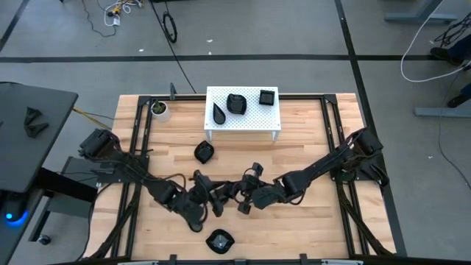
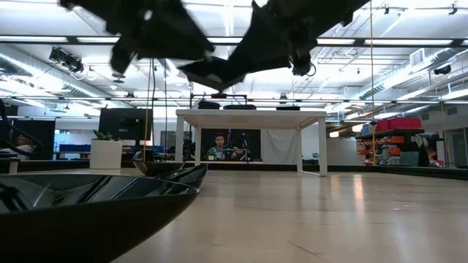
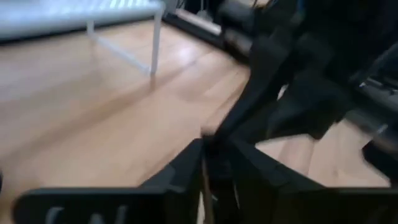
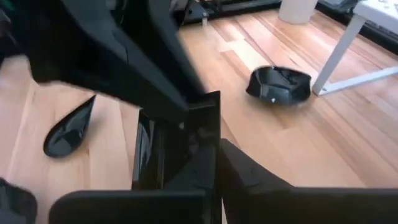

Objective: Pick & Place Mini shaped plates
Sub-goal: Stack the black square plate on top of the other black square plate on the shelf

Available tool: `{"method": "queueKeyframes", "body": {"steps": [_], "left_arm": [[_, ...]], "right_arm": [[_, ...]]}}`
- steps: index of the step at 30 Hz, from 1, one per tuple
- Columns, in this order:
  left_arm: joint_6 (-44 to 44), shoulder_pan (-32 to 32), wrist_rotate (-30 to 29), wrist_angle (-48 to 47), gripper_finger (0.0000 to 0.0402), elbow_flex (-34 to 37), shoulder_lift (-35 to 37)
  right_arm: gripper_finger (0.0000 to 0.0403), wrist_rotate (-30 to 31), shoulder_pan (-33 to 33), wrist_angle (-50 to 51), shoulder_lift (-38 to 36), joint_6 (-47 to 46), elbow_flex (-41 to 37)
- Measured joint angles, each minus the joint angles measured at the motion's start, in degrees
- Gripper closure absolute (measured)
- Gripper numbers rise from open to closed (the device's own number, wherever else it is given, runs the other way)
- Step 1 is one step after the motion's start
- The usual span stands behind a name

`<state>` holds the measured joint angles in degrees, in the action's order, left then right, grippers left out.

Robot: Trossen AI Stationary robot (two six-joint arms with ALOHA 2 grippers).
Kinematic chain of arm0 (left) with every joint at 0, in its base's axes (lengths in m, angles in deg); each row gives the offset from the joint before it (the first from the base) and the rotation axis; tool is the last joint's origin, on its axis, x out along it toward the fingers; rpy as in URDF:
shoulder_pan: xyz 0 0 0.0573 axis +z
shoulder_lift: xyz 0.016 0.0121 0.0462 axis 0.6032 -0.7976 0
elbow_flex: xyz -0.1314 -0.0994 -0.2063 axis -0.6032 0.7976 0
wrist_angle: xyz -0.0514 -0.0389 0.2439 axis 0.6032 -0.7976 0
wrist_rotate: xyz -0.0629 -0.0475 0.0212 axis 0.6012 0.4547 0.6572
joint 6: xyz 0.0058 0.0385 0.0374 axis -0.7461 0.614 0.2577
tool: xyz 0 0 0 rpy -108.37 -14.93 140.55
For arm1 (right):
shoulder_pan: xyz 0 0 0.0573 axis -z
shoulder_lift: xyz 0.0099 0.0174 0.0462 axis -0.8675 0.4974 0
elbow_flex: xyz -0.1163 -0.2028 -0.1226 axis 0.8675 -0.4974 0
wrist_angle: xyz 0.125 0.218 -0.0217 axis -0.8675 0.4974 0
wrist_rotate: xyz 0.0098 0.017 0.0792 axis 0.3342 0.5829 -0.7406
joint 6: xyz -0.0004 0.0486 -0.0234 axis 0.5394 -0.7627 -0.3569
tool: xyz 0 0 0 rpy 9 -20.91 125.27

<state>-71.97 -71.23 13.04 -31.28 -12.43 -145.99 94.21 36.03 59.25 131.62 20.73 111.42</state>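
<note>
Above the table's middle my two grippers meet at one small black mini plate [image 2: 212,71], flat with a square corner. My right gripper [image 4: 211,155] is shut on it. My left gripper [image 3: 217,155] reaches it from the other side, its fingers a little apart around the rim. A teardrop plate [image 4: 68,129] and a lobed plate [image 4: 280,84] lie on the wood. Three more plates sit on the white perforated stand [image 1: 254,121]: a teardrop [image 1: 219,112], a lobed one [image 1: 235,103] and a square one [image 1: 267,96]. My right gripper pinches the plate's edge [image 4: 186,134] between its two fingers, coming from the table's right and slanting down. The plate is lifted clear of the table. My left gripper has its fingers on either side of the plate's opposite rim [image 3: 208,177]; whether they touch it I cannot tell.
Another black plate [image 1: 219,240] lies at the near edge, close to the low camera. A white cup with a green plant [image 1: 159,109] stands at the far left. Black rails [image 1: 335,140] run along both sides of the table.
</note>
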Motion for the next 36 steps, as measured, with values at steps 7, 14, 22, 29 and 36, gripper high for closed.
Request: {"method": "queueKeyframes", "body": {"steps": [7,14,22,29,36], "left_arm": [[12.8,1.6,4.3,4.0,0.0225,-0.1,5.0],[13.8,0.8,3.9,3.3,0.0203,-0.1,4.4],[11.8,1.2,4.3,3.2,0.0215,-0.1,1.5],[11.9,1.5,4.2,3.4,0.0216,-0.1,1.0],[11.7,3.3,6.0,3.4,0.0216,-0.1,1.0]], "right_arm": [[0.0396,-1.5,4.8,18.4,-10.7,-2.1,0.0],[0.0397,-12.0,26.1,29.0,-27.2,2.9,0.0],[0.0398,-33.4,56.1,29.6,-28.3,16.9,0.0],[0.0395,-55.8,70.5,25.7,-24.8,32.1,0.9],[0.0394,-60.3,72.8,29.1,-19.0,44.1,5.9]]}}
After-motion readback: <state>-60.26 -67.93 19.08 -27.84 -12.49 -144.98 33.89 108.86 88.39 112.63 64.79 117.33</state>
